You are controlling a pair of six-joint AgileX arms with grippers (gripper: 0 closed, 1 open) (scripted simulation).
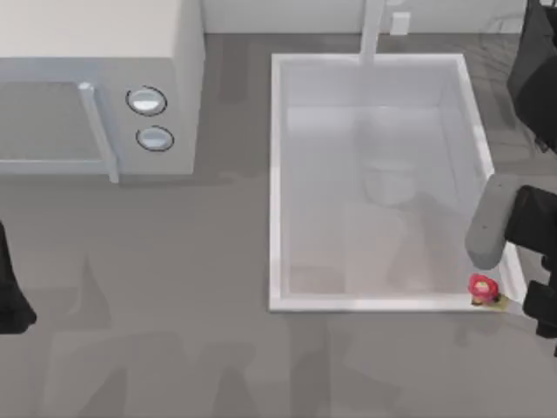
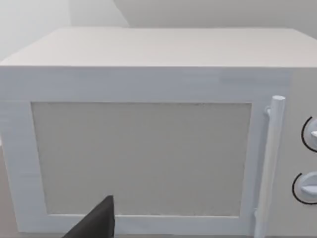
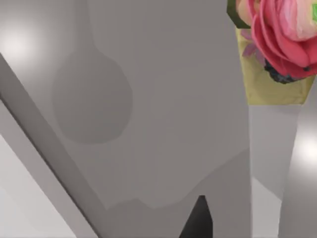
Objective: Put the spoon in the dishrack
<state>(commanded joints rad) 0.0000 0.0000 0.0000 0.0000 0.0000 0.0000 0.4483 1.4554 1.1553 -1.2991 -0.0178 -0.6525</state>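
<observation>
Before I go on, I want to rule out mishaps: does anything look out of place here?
No. The small spoon with the red-pink end is held in the right arm's gripper, over the near right corner of the big white sink basin.

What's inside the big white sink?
Nothing is inside the big white rectangular sink; a small spoon with a round red-pink end is over the near right corner. The right arm's gripper holds its handle. Inside, just bare basin floor.
</observation>
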